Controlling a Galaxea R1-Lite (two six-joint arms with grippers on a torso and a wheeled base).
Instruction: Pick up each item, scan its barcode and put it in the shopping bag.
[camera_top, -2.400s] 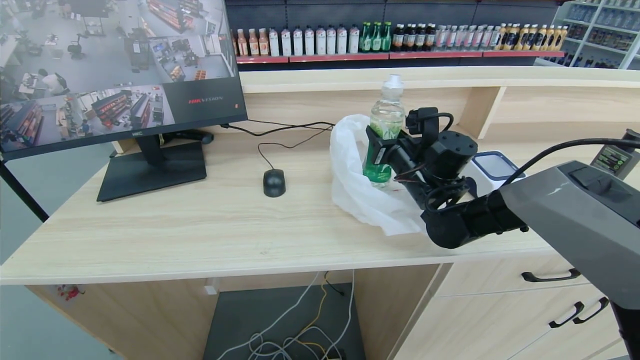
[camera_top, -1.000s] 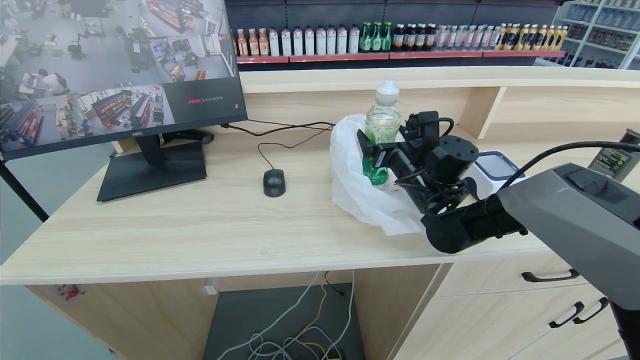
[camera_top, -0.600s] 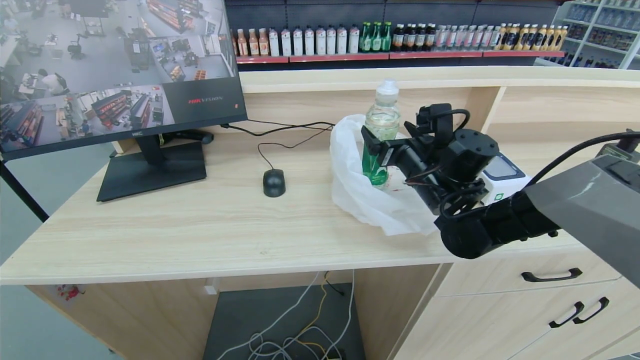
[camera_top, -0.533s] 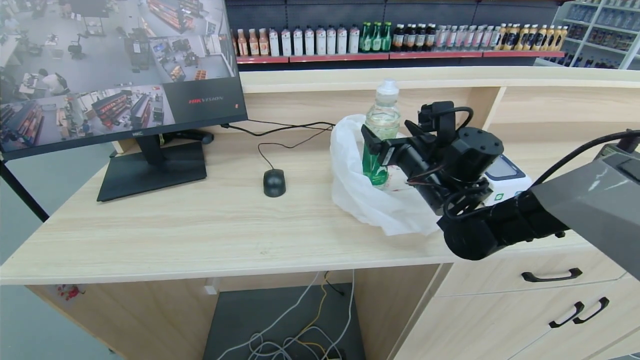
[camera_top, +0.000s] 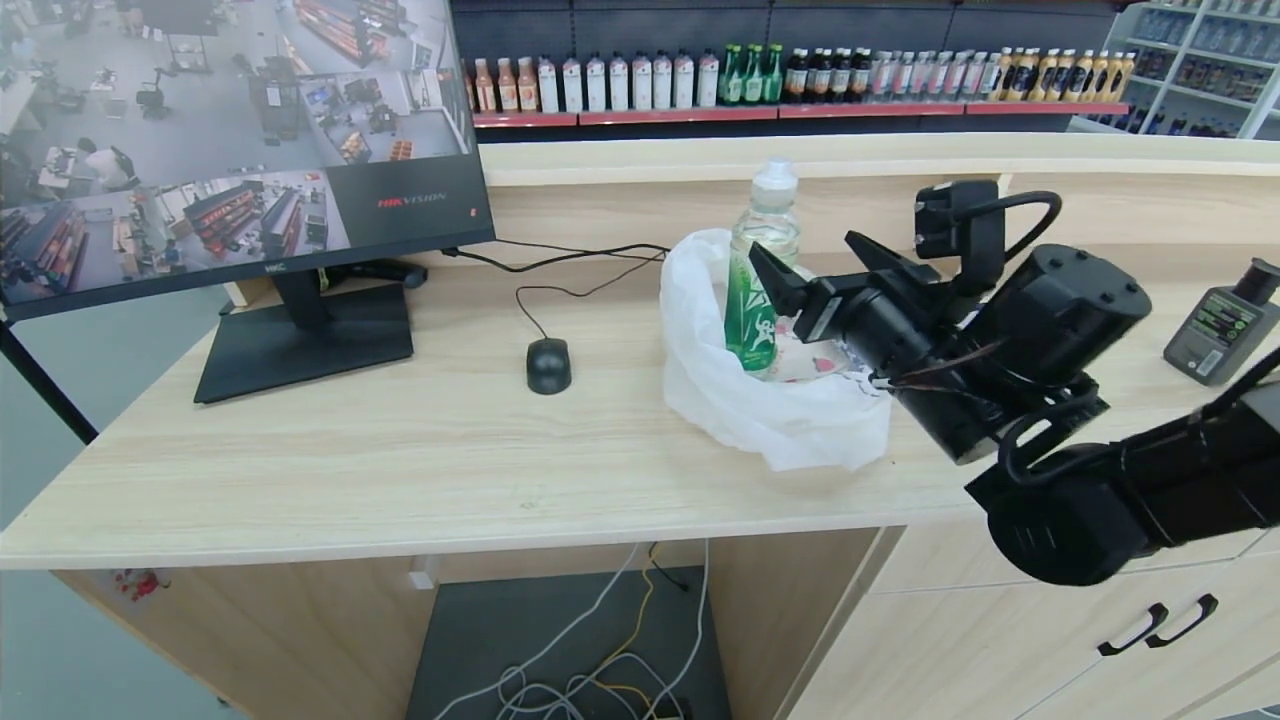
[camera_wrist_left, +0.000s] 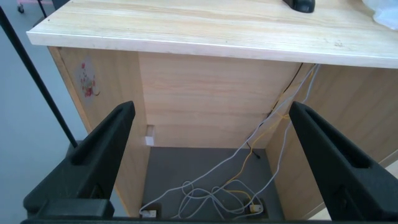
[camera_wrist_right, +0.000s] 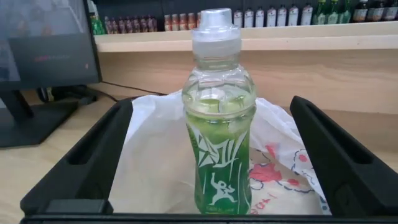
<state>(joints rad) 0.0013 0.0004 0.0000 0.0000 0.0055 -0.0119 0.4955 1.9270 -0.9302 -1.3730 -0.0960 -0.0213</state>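
Bottle (camera_top: 763, 275) stands upright inside the white shopping bag (camera_top: 745, 425). Its green label is low and its white cap is up, with neck and shoulders clear of the bag's rim. The bag sits open on the desk (camera_top: 400, 460).

Right end effector (camera_top: 802, 245) hangs just right of the bag, above its right rim, pointed at the bottle. Its fingers are spread wide. In the right wrist view the bottle shows between them with a gap on each side. It grips nothing.

Left end effector (camera_wrist_left: 211, 112) is left of the bag and out past the desk's front edge, fingers spread, nothing between them. Loose cables (camera_wrist_left: 217, 186) lie on the floor under the desk.

Mouse (camera_top: 548, 365) lies on the desk left of the bag, apart from it. Monitor (camera_top: 230, 130) stands farther left. A small grey bottle (camera_top: 1220, 325) stands well right of the bag.
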